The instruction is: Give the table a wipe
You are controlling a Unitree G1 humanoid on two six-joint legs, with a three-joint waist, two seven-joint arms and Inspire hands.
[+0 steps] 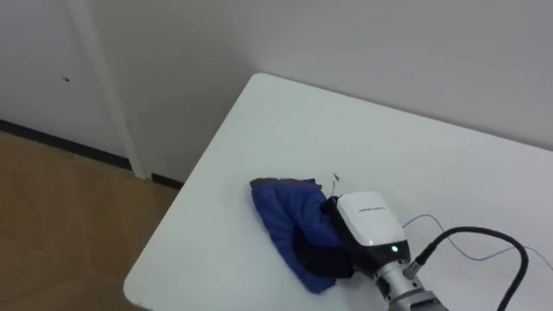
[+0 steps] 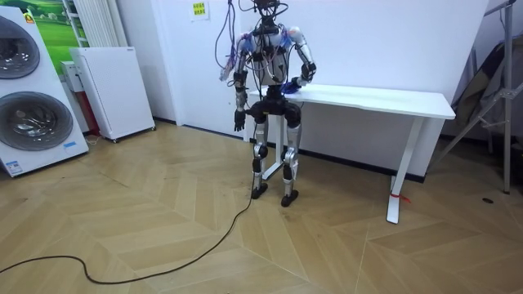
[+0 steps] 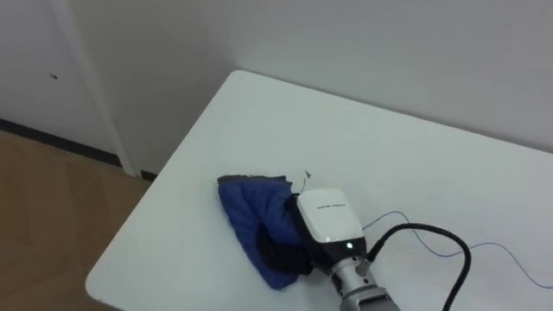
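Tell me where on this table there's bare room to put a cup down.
Free: the far corner of the table by the wall, and the stretch along the wall to the right. Crowded: the near side, with the blue cloth under the right robot hand, thin pen line beside it.

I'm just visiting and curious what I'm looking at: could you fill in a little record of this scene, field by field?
Robot: standing at the end of the white rectangular table, at the room view's left
Cloth: crumpled blue cloth, lying on the table near that end
Right hand: on top of the cloth
Left hand: hanging at its side
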